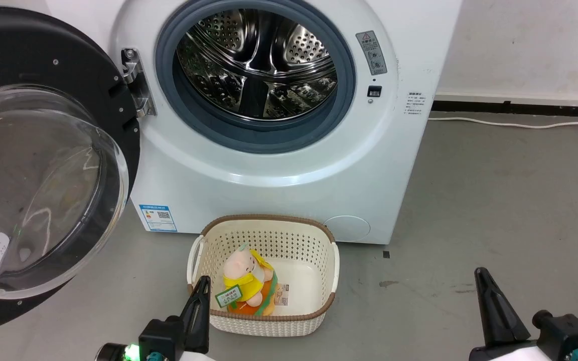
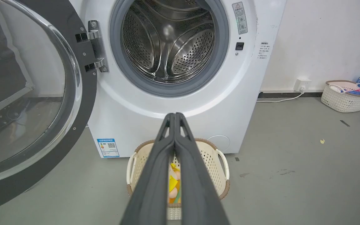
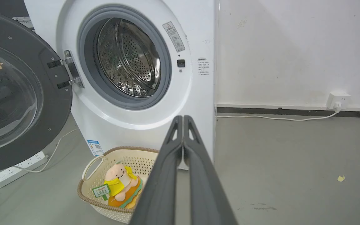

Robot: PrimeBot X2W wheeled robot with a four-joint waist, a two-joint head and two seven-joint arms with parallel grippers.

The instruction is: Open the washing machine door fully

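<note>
Grey concrete floor (image 1: 469, 200), white wall behind. The washing machine (image 1: 279, 200) stands against the wall and faces me.

Obs: the washing machine door (image 1: 38, 180) hangs on its hinge (image 1: 136, 82) at my left of the drum opening (image 1: 259, 65). It is swung well away from the front panel, inner face and glass bowl turned toward me. The opening is wholly uncovered. I cannot tell whether the hinge has reached its stop.

Obs: left gripper (image 2: 174, 117) has its fingers pressed together on nothing and hangs low, above the basket (image 1: 269, 326) that holds a plush toy (image 1: 244, 283). Right gripper (image 3: 183, 118) likewise has its fingers together and empty, well apart from the door.

Judgement: task looks nearly or wholly done. The step in hand is to take up any travel left.

Method:
- Use the left arm, as it is nearer.
- Keep the fingers together as one blunt pusher.
- Contact the black rim (image 3: 23, 148) on the side away from the hinge, for leverage.
- Stay off the bulging glass, since closed tips would likely slide on it.
- Push slowly along the door's arc and stop as soon as resistance rises.
- Lift clear of the basket first.

Risk: forcing past the stop would strain the hinge.
</note>
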